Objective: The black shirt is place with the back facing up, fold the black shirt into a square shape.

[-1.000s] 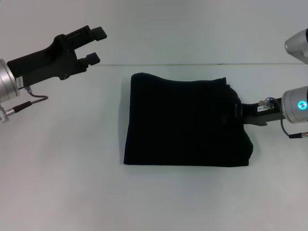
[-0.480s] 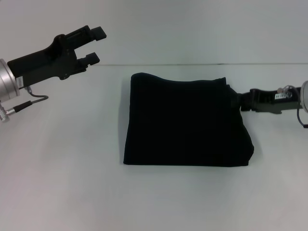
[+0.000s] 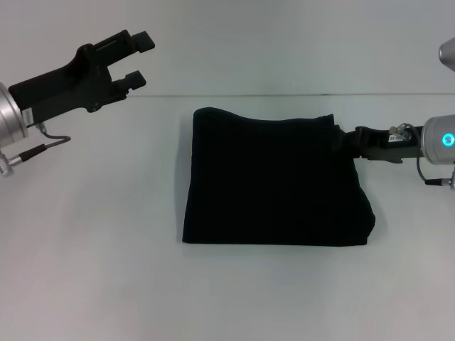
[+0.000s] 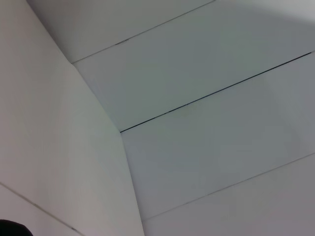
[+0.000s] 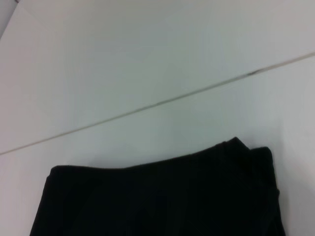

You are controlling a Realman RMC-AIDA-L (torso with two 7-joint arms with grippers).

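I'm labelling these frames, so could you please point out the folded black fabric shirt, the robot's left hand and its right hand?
Folded black fabric shirt (image 3: 274, 181): head view, middle of the top layer.
Left hand (image 3: 140, 58): head view, midway between its open fingertips, raised away from the shirt.
Right hand (image 3: 353, 140): head view, tip at the shirt's right edge.

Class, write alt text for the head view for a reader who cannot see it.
A black shirt, folded into a rough square, lies on a white table. The right hand is at its right edge; the left hand hovers open, far left.
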